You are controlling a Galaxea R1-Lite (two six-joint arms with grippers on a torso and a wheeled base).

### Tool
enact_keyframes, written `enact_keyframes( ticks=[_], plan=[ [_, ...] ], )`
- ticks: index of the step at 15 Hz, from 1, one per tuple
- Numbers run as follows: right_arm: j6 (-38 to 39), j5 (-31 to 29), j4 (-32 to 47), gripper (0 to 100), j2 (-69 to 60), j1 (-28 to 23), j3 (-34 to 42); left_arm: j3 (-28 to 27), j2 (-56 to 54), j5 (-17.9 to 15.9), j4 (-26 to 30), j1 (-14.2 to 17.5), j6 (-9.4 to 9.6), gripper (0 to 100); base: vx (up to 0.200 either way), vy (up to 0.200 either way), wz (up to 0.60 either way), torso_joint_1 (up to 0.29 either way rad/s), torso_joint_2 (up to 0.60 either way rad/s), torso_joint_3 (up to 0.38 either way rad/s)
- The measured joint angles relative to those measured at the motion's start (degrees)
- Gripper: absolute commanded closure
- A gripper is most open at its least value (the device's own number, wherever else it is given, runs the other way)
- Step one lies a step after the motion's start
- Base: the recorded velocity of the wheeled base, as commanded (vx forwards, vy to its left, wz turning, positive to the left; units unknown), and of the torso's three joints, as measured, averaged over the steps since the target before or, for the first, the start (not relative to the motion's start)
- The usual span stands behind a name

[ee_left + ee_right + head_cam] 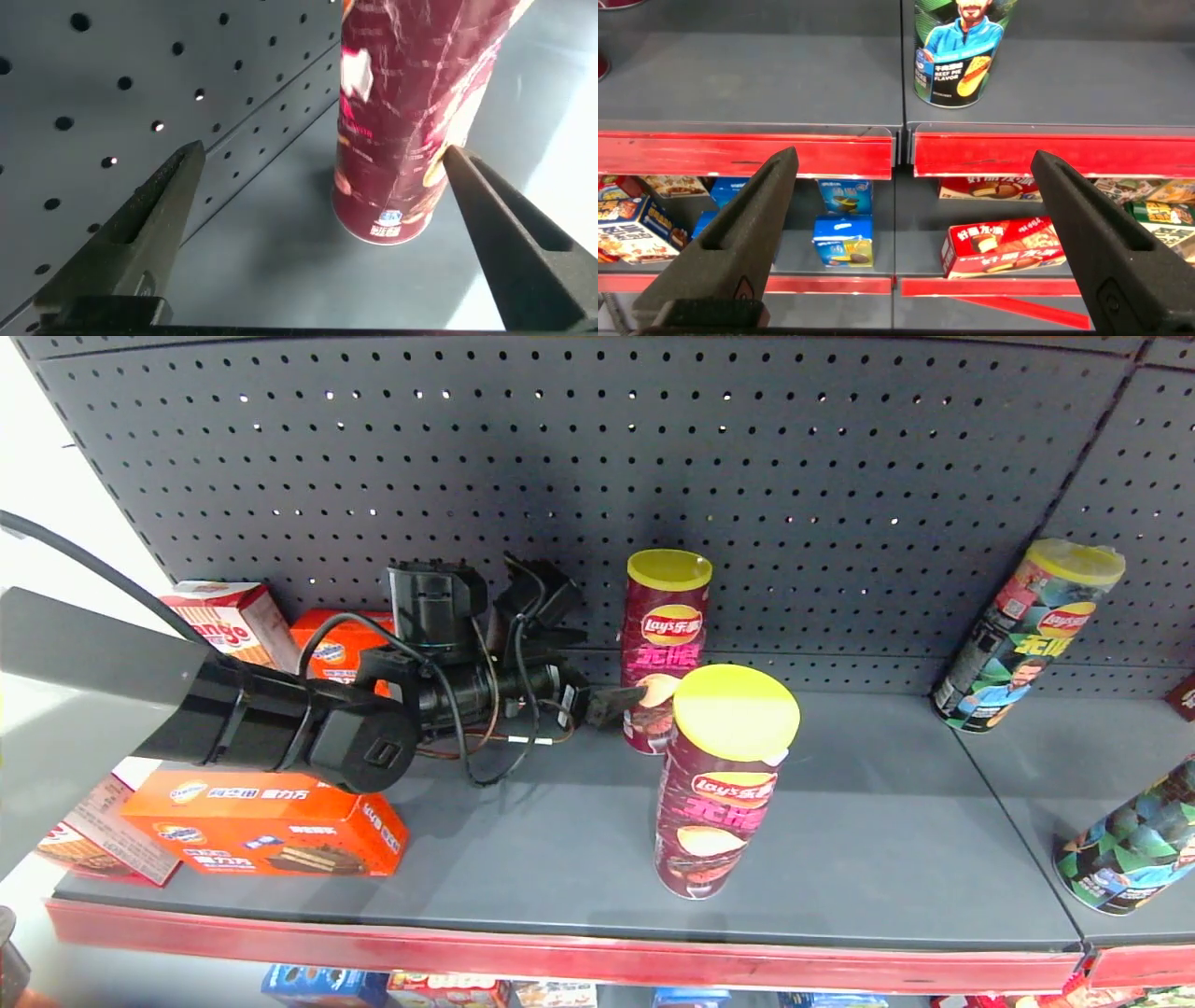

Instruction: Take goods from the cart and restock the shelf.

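On the left of the shelf [560,859] the orange boxes [266,826] lie flat, facing outward. Just right of them our left tool [611,702] lies low along the shelf, fingers spread and released, with the foot of the rear can [665,644] just ahead between them. We cannot tell whether a finger touches it. That can stands upright near the back panel [560,448], set deep, we judge, to leave room in front. The front can [724,784] stands before it, apart, starting a row. Further right a green can [1027,635] stands upright near the panel. Our right tool [915,157] is open, empty, facing the shelf's red edge.
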Motion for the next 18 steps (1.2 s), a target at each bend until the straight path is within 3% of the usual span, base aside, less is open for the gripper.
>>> enact_keyframes(
  ticks=[3,7,9,12,15,18],
  plan=[
    [0.0,0.0,0.0,0,0.0,0.0,0.0,0.4,0.0,0.2,-0.4,0.1,0.38,0,0.000,0.000,0.00,0.000,0.00,0.000],
    [0.0,0.0,0.0,0,0.0,0.0,0.0,4.4,-3.0,1.7,-1.0,-0.3,3.73,0,0.000,0.000,0.00,0.000,0.00,0.000],
    [0.0,0.0,0.0,0,0.0,-0.1,0.0,9.1,-6.1,6.2,-2.9,-0.5,4.68,0,0.000,0.000,0.00,0.000,0.00,0.000],
    [0.0,0.0,0.0,0,0.0,0.0,0.0,14.5,-9.8,16.2,-3.5,-1.0,5.01,0,0.000,0.000,0.00,0.000,0.00,0.000],
    [0.0,0.0,0.0,0,0.0,0.0,0.0,14.7,-10.0,23.6,-3.7,-2.0,6.05,0,0.000,0.000,0.00,0.000,0.00,0.000],
    [0.0,0.0,0.0,0,0.0,0.0,0.0,11.7,-6.9,27.6,-6.5,-2.5,5.95,0,0.000,0.000,0.00,0.000,0.00,0.000]
  ],
)
